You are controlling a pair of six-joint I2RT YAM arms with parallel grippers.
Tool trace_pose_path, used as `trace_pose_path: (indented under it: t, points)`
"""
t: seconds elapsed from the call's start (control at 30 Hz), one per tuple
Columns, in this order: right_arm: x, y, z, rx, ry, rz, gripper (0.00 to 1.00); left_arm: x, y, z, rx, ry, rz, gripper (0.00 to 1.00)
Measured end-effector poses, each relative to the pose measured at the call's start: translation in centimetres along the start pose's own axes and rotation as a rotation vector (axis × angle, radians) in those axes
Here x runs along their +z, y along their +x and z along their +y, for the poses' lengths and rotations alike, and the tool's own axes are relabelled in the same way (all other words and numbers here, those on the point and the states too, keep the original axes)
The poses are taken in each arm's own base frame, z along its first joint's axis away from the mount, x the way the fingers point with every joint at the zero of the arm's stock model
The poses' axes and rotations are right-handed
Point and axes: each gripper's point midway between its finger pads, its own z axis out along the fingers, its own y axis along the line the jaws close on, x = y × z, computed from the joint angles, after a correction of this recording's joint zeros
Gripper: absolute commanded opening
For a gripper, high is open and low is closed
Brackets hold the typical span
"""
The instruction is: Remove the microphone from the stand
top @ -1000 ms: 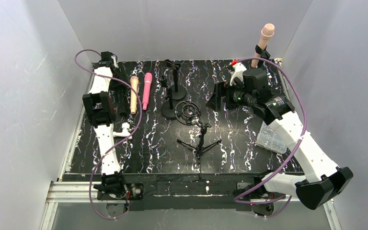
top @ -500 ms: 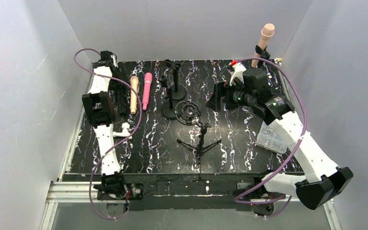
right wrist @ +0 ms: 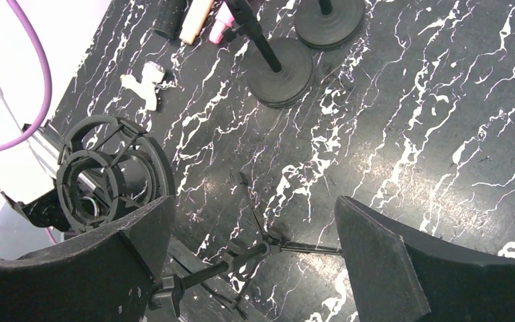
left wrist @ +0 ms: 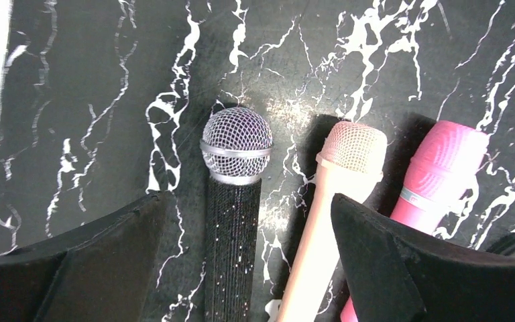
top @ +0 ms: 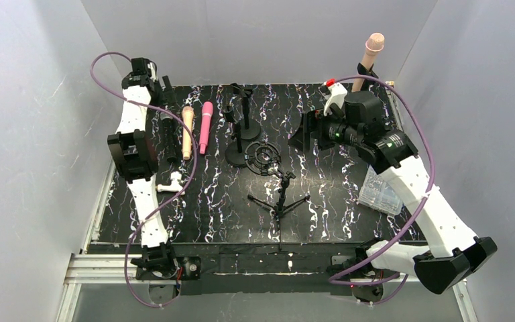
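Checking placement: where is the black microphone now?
Left wrist view: the black microphone lies on the table, far left, beside the peach microphone, under the open left gripper.

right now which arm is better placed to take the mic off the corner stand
Right. The upright microphone stands in the far right corner, near the open right gripper. The left gripper hovers over the black microphone at the far left.

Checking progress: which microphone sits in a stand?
The upright mic at the far right corner; the black mic, peach mic and pink mic lie flat.
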Motion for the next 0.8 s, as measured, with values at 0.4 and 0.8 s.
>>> trace_pose_path:
  t: [0.4,0.8]
  points:
    - [-2.8,1.2,2.4,-0.129,-0.064,0.012,0.98,-11.1,-3.8,0.0,-0.018,-0.008,-0.181,0.98]
    - [-3.1,5.3,7.8,-0.343,-0.157,0.147,0.93,-25.4,0.0,-4.4,-0.002,0.185,-0.337,0.98]
